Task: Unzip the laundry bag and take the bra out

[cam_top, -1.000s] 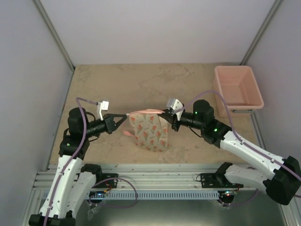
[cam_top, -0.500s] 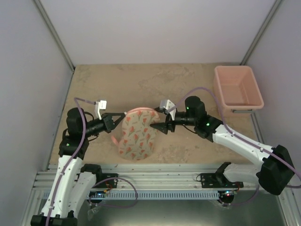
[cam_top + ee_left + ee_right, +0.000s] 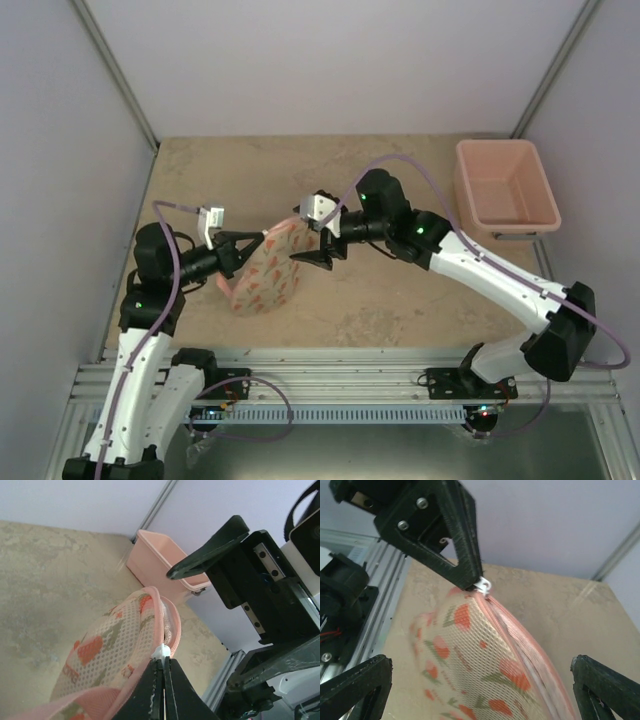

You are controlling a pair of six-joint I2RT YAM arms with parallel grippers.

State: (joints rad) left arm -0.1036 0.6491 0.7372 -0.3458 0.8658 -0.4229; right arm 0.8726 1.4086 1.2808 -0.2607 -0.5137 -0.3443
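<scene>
The laundry bag (image 3: 262,272), pale mesh with orange-red print and pink zip trim, hangs tilted just above the table, left of centre. My left gripper (image 3: 258,242) is shut on its white zip pull (image 3: 161,652), at the bag's top edge. A short gap shows in the zip beside the pull. My right gripper (image 3: 298,242) stands wide open, one finger on either side of the bag's right end (image 3: 480,680) and neither touching it. The wrist view shows its fingertips (image 3: 365,685) far apart. The bra is hidden.
A rigid pink plastic tub (image 3: 500,146) stands at the table's back right corner, also visible as the tub (image 3: 160,555) beyond the bag. Grey walls enclose the table. The aluminium rail (image 3: 330,365) runs along the near edge.
My right gripper let go of the bag, opened wide and moved left. The bag swung down and left and now hangs from my left gripper alone.
</scene>
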